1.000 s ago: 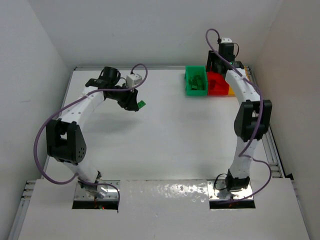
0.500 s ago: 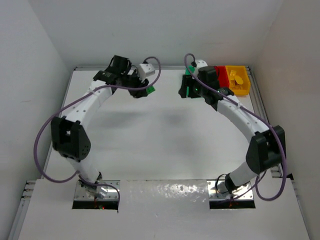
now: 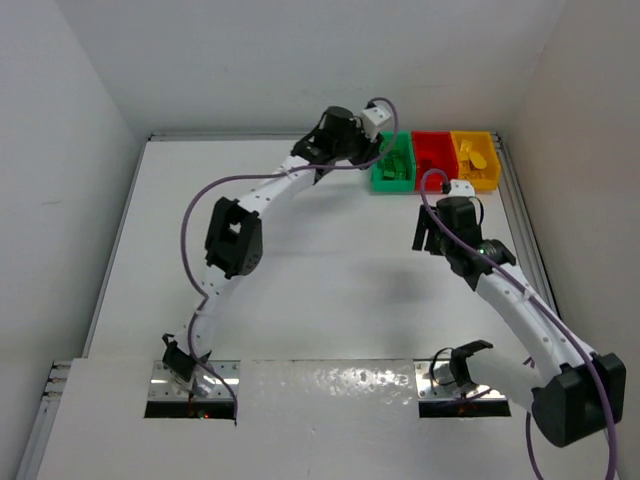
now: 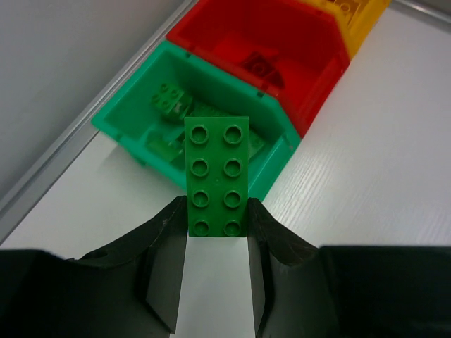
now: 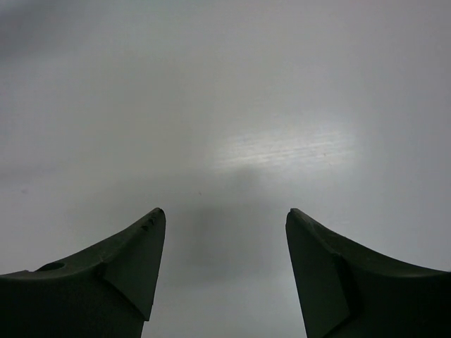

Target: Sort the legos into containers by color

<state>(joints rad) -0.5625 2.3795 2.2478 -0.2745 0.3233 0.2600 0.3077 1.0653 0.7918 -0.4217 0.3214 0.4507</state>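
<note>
I have the left tool clamped on a green eight-stud plastic brick by the near wall of the green rectangular plastic bin; the right tool gapes above the white bench.

one high fixed view, two close wrist views

the top external camera sits above and behind the arm bases and looks down and forward across the whole table to the far wall, distant enough to hold both arms. the left wrist camera looks forward along the left gripper, slanting down from very near onto the green brick between its fingers, with the green bin, red bin and yellow bin just beyond. it shares those three bins with the overhead view, where they sit at the far right. the right wrist camera looks past the right gripper at white tabletop from close up, sharing only that surface with the overhead view.
</note>
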